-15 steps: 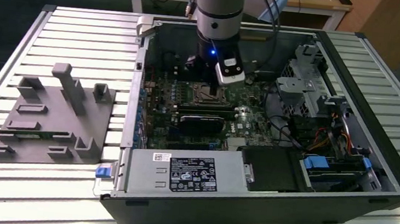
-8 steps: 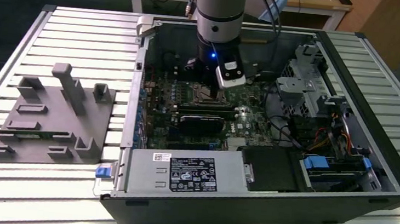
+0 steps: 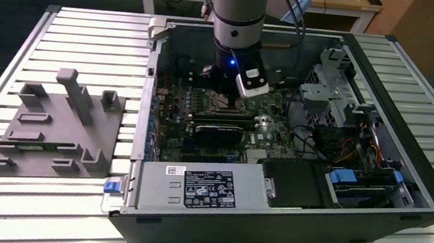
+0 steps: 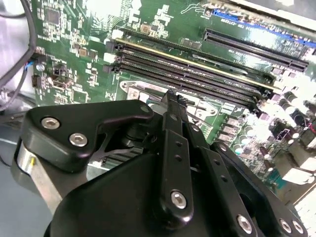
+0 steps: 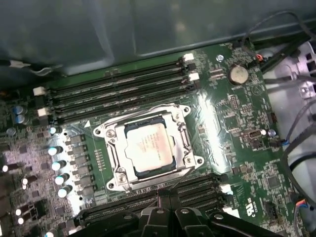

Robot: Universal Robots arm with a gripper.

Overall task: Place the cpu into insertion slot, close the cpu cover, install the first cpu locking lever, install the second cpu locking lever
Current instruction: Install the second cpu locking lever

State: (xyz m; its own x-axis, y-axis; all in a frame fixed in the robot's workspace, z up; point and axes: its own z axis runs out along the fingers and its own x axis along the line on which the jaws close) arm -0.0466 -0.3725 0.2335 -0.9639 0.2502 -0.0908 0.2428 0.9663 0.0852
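cpu (image 5: pixel 148 148) in insertion slot (image 5: pixel 112 136) | cpu cover (image 5: pixel 181 140) seemingly closed | gripper (image 5: pixel 168 197) beside

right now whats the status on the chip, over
Tool low beside socket, fingers meeting, nothing held. Silver-grey square cpu seated, silver metal cover frame down over it. Nothing in the way.

So the cpu (image 5: pixel 149 147) is sitting flat in the insertion slot (image 5: pixel 114 170) on the green board, dull silver top facing up and catching a bit of glare. The cpu cover (image 5: pixel 174 129), that thin silver frame, is lying down around the chip, with the chip showing through its window. The memory slots are running along both sides of it.
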